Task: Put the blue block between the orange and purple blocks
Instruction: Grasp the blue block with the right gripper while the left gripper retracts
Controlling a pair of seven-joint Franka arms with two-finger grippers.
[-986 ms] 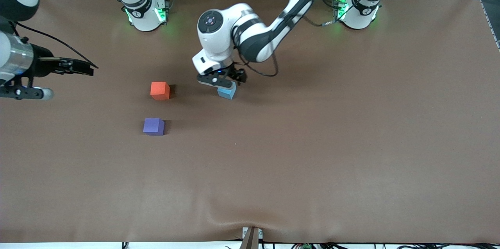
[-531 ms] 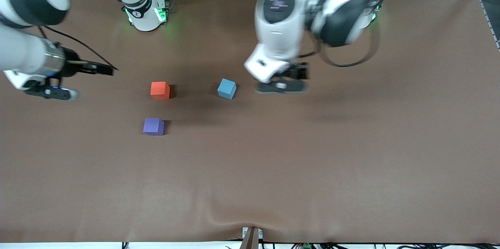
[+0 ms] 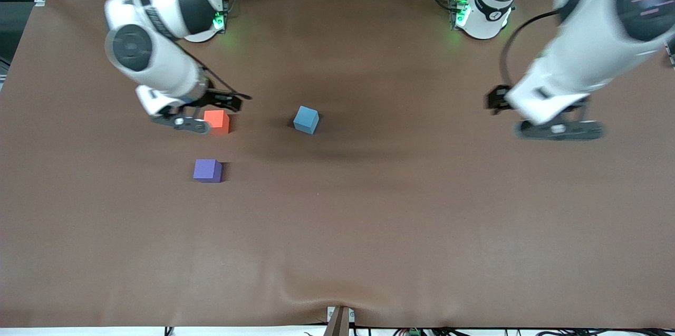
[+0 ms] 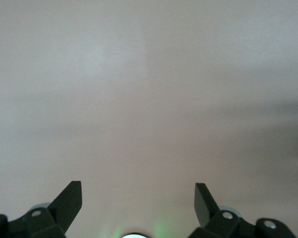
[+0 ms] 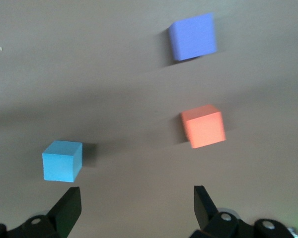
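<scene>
The blue block (image 3: 306,119) rests alone on the brown table, apart from both grippers. The orange block (image 3: 217,121) sits beside it toward the right arm's end, and the purple block (image 3: 207,170) lies nearer the front camera than the orange one. My right gripper (image 3: 196,112) hovers open and empty high above the table, short of the orange block. The right wrist view shows the blue block (image 5: 62,161), the orange block (image 5: 203,126) and the purple block (image 5: 192,36) ahead of my right gripper (image 5: 136,203). My left gripper (image 3: 548,121) hangs open and empty over bare table near the left arm's end; my left gripper (image 4: 138,198) faces only cloth.
A brown cloth (image 3: 369,230) covers the whole table, with a small ripple at its front edge. The two arm bases (image 3: 481,15) stand along the back edge. A gap of bare cloth separates the orange and purple blocks.
My left arm has swung away from the blue block to its own end of the table. My right arm has swept in from the table's edge toward the orange block. The blocks have not moved.
</scene>
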